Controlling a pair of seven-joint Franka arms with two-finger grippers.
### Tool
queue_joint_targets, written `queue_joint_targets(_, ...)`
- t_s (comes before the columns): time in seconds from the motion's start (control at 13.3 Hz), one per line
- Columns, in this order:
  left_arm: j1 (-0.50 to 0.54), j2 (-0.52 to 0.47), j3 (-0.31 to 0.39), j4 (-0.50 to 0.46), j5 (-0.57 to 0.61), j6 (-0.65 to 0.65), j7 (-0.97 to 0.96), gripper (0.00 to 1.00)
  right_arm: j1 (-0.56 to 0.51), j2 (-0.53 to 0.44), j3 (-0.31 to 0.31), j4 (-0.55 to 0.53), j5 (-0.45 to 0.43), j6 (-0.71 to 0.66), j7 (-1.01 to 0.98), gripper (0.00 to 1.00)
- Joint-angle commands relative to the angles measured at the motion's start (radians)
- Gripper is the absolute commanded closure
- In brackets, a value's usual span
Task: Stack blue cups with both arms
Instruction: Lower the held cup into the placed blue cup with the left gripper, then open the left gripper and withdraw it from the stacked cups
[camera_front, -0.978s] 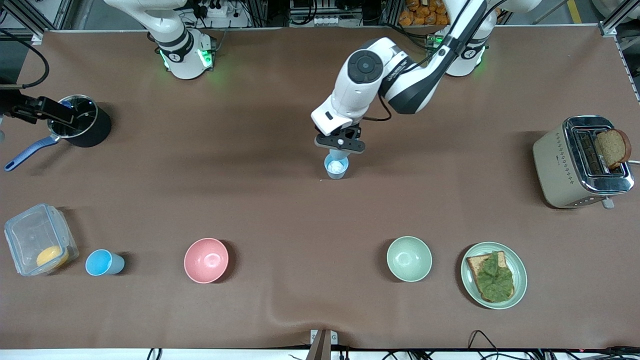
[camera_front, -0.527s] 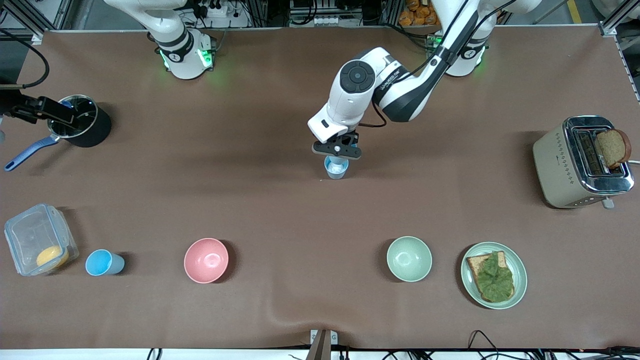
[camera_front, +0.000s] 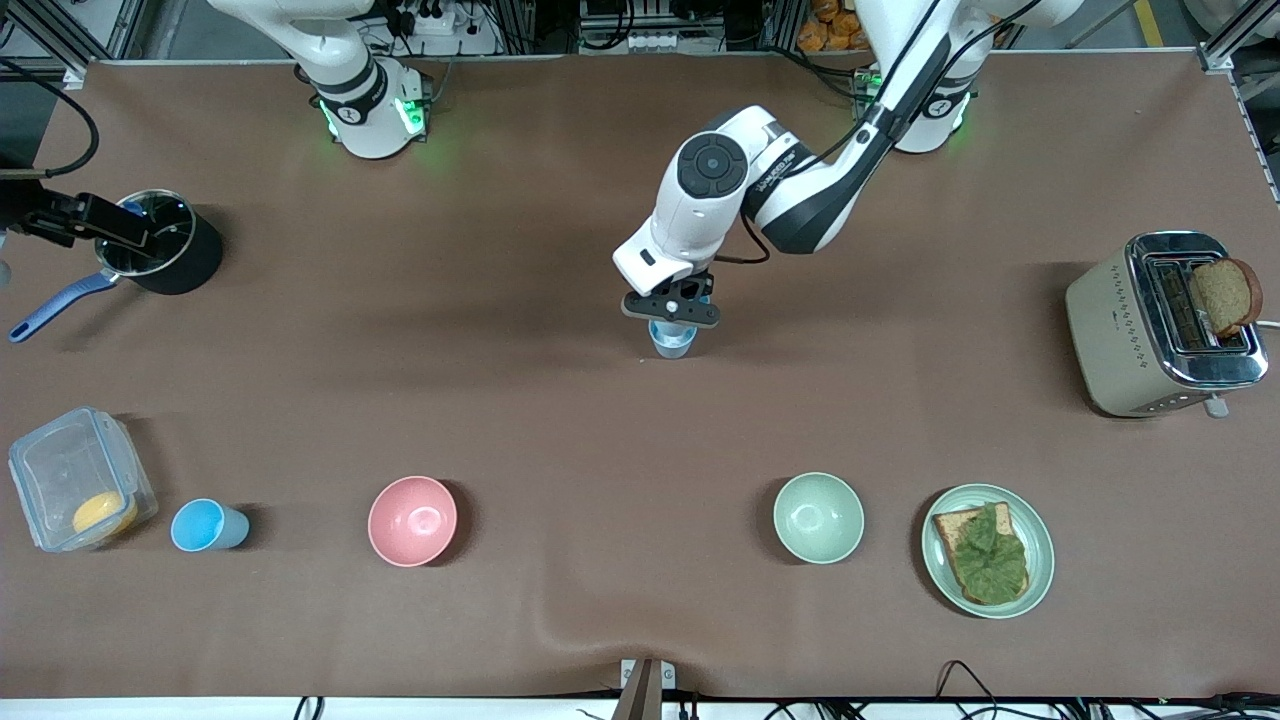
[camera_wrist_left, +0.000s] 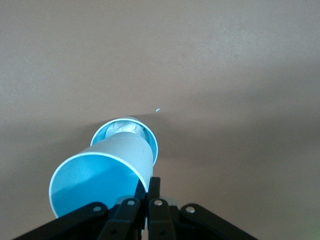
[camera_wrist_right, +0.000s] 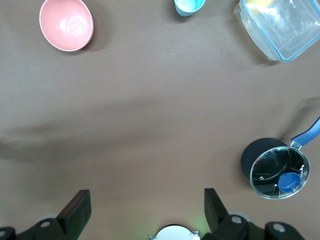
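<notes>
My left gripper (camera_front: 672, 320) is over the table's middle, shut on the rim of a light-blue cup (camera_wrist_left: 100, 177). In the left wrist view the gripper (camera_wrist_left: 149, 184) pinches the cup's wall. The held cup's base is at the mouth of a paler blue cup (camera_front: 672, 346) with a whitish inside (camera_wrist_left: 127, 131), which stands upright on the table. A brighter sky-blue cup (camera_front: 206, 526) stands near the front edge toward the right arm's end, and also shows in the right wrist view (camera_wrist_right: 189, 6). My right gripper (camera_wrist_right: 145, 210) is open and empty, high over its arm's base, waiting.
Along the front edge stand a clear container (camera_front: 75, 478), a pink bowl (camera_front: 412, 520), a pale green bowl (camera_front: 818, 517) and a plate with toast and lettuce (camera_front: 987, 550). A black pot (camera_front: 165, 250) and a toaster (camera_front: 1165, 320) stand at the table's two ends.
My left gripper has come down with the held cup onto the paler cup and now covers only its top part. The right arm has not moved.
</notes>
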Motion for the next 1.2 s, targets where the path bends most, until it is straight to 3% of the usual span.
queue_joint_targets(0.0,-0.022,0.024,0.017,0.034,0.029,0.0,-0.03,0.93,-0.014,0.009,0.015,0.016,-0.012,-0.013,-0.013,0.0)
queue_joint_targets(0.3,-0.022,0.024,0.029,0.033,0.029,0.002,-0.028,0.58,-0.015,0.008,0.015,0.015,-0.012,-0.027,-0.012,0.0)
queue_joint_targets(0.38,-0.02,0.02,0.031,0.033,0.034,0.002,-0.024,0.01,-0.014,0.008,0.015,0.015,-0.012,-0.033,-0.012,0.0)
queue_joint_targets(0.6,-0.006,-0.012,0.033,0.031,0.052,0.002,-0.028,0.0,-0.014,0.008,0.017,0.015,-0.012,-0.033,-0.012,0.0)
queue_joint_targets(0.83,0.07,-0.078,0.033,0.015,0.073,0.002,-0.019,0.0,-0.016,0.008,0.017,0.015,-0.012,-0.033,-0.012,0.0)
queue_joint_targets(0.98,0.171,-0.173,0.033,-0.033,0.072,0.002,0.008,0.0,-0.013,0.008,0.018,0.016,-0.012,-0.035,-0.009,0.0)
queue_joint_targets(1.13,0.292,-0.347,0.031,-0.113,0.067,0.002,0.019,0.0,-0.007,0.008,0.02,0.019,-0.012,-0.033,-0.007,0.0)
